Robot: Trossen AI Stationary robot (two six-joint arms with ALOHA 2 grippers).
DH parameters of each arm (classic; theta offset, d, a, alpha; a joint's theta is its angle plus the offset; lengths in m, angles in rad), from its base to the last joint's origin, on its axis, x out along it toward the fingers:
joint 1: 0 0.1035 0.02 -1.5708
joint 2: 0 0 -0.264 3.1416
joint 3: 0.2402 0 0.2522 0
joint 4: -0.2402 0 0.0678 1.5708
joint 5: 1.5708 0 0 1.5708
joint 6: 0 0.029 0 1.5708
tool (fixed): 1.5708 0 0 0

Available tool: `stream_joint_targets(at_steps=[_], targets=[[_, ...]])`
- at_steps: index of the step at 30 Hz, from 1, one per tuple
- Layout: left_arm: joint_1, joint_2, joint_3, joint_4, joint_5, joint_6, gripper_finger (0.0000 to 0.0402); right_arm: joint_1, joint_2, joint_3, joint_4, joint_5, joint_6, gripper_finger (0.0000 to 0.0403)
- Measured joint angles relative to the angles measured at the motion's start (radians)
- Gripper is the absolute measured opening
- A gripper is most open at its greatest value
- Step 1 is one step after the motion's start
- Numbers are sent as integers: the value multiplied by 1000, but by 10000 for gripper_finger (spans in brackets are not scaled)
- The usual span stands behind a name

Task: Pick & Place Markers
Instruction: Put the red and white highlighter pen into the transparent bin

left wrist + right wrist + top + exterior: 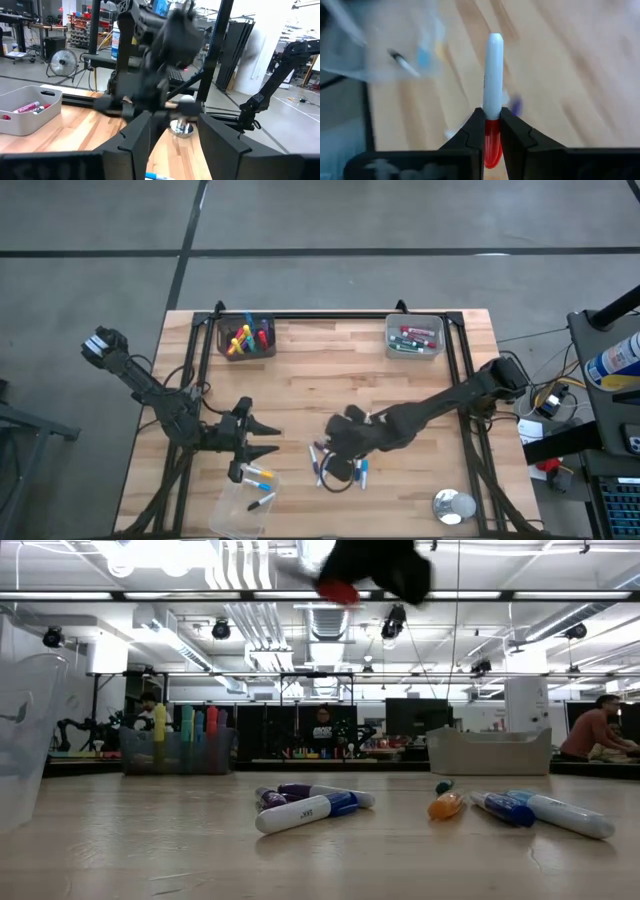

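My right gripper (pixel 492 120) is shut on a marker with a white barrel (pixel 493 70) and a red cap, above the loose markers (pixel 338 470) that lie flat on the table's near middle. In the low view it hangs high (pixel 375 565) over those markers (pixel 305 808). My left gripper (pixel 262 438) stands open over the near left, with nothing between its fingers (pixel 135 145). Just nearer than it lies a clear container (pixel 245 505) with a few markers in it. My right gripper pinches the marker between its two fingers at the red cap end (pixel 492 131), where the cap meets the white barrel. The marker runs along the fingers, its barrel sticking out past the fingertips. The fingers slant down from above, and the marker is lifted clear of the table.
At the far edge stand a clear bin (pixel 247 335) with upright markers and a grey bin (pixel 413 337) with markers lying in it. A round metal piece (pixel 453 506) sits near the right front corner. Bare wood lies between the bins and the arms.
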Motion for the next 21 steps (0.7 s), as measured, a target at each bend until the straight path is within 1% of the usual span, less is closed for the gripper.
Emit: stream_joint_targets(at_steps=[2,4,9,15,21], targets=[[0,0,0,0,0,0,158,10,0,38,67,31,-113,32],[0,0,0,0,0,3,158,17,0,65,146,36,-208,32],[0,0,0,0,0,3,158,20,-1,83,334,40,-384,33],[1,0,0,1,0,4,158,4,0,82,422,40,-439,33],[12,0,0,2,0,3,158,-24,44,82,513,32,-450,33]])
